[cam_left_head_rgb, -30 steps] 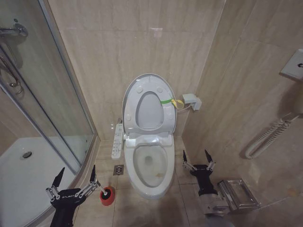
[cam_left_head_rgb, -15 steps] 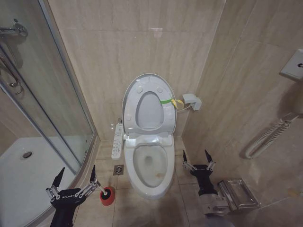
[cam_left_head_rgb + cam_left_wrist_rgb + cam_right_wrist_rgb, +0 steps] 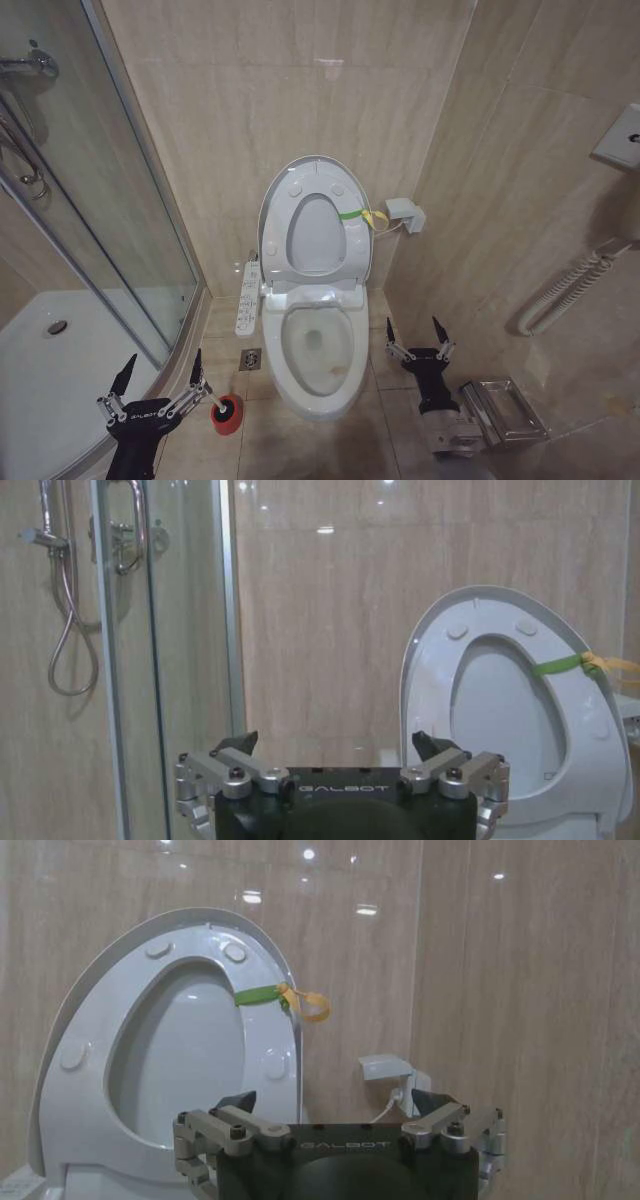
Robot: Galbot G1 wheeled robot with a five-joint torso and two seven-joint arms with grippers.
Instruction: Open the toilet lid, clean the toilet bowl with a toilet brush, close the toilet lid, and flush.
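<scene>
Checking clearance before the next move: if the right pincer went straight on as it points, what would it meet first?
Probably the raised toilet lid, or the wall beside it; depth is unclear.

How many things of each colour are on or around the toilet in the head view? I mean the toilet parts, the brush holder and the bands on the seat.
White: 4, the toilet lid, the seat, the toilet bowl, the control panel
Red: 1, the brush cup
Green: 1, the band on the seat
Yellow: 1, the band beside it
Total: 7
</scene>
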